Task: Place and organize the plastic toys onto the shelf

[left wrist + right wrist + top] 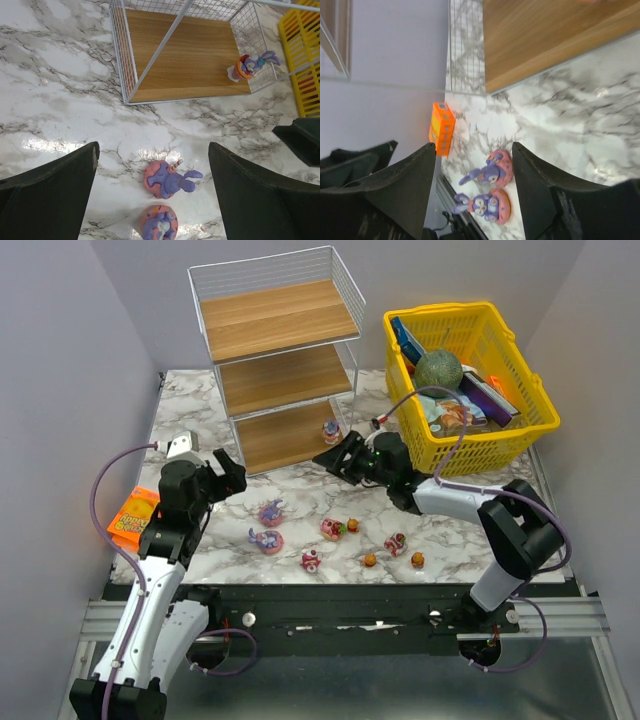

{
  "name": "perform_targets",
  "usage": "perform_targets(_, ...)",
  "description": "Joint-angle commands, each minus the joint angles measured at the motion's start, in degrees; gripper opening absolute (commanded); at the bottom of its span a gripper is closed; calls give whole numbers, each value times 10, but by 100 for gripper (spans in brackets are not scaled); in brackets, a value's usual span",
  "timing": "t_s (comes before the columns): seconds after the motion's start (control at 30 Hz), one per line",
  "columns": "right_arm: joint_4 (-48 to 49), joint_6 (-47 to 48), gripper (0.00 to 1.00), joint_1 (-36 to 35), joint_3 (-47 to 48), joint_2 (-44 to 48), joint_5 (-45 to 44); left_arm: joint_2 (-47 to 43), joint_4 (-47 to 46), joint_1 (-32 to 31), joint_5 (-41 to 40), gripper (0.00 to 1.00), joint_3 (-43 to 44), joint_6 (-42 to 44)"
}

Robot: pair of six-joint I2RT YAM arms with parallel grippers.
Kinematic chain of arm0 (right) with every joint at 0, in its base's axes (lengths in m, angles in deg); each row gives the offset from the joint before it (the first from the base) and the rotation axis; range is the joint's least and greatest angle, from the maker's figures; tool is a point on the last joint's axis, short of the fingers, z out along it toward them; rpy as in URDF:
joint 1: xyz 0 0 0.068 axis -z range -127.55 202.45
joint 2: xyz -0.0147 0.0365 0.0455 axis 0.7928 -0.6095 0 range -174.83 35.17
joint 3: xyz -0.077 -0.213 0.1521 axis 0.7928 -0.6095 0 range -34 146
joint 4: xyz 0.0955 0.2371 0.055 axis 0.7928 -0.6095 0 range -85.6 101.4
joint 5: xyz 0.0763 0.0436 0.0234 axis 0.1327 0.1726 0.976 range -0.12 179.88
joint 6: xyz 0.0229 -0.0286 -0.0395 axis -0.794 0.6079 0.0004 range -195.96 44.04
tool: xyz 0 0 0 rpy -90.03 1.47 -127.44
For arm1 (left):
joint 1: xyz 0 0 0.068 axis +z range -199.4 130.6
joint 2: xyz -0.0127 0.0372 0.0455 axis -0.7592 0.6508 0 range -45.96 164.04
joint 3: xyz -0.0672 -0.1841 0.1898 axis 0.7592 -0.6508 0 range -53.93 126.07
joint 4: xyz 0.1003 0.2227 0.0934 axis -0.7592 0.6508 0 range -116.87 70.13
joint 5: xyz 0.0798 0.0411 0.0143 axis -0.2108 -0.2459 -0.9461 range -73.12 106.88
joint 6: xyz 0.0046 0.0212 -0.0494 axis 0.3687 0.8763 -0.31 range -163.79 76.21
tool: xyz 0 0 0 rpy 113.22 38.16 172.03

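Note:
The white wire shelf (275, 360) stands at the back. One purple-and-orange bunny toy (331, 430) stands on its bottom board and shows in the left wrist view (250, 66). Several small toys lie on the marble: two pink-purple bunnies (271, 512) (267, 539), red-pink ones (332, 529) (312, 560) (396, 542), orange ones (369, 560) (417, 560). My left gripper (228, 475) is open and empty above the two bunnies (167, 180) (159, 222). My right gripper (335, 458) is open and empty by the shelf's front right corner; it also sees both bunnies (492, 170) (485, 206).
A yellow lattice basket (520, 430) with a green ball (438, 368) and packets stands at the back right. A flat orange packet (132, 515) lies at the table's left edge and shows in the right wrist view (441, 129). The right gripper's black finger (300, 140) shows in the left wrist view.

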Motion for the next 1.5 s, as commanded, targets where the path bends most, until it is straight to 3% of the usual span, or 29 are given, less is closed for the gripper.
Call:
perform_targets(0.0, -164, 7, 73, -50, 59, -8, -4, -15, 30, -3, -35, 99, -3, -28)
perform_targets(0.13, -281, -48, 73, -75, 117, -30, 10, -17, 59, -3, -61, 99, 5, -47)
perform_targets(0.23, -309, -105, 71, -95, 151, -40, 13, -22, 71, -7, -74, 99, 1, -54)
perform_targets(0.47, -374, -166, 55, -148, 224, -92, 25, -50, 90, -16, -109, 99, -21, -68)
perform_targets(0.63, -409, -181, 54, -175, 238, -106, 7, -70, 100, -28, -144, 99, -27, -67)
perform_targets(1.13, -414, -202, 53, -191, 289, -162, -46, -98, 111, -50, -189, 99, -22, -62)
perform_targets(1.47, -410, -207, 29, -191, 300, -175, -42, -96, 114, -52, -190, 99, -21, -61)
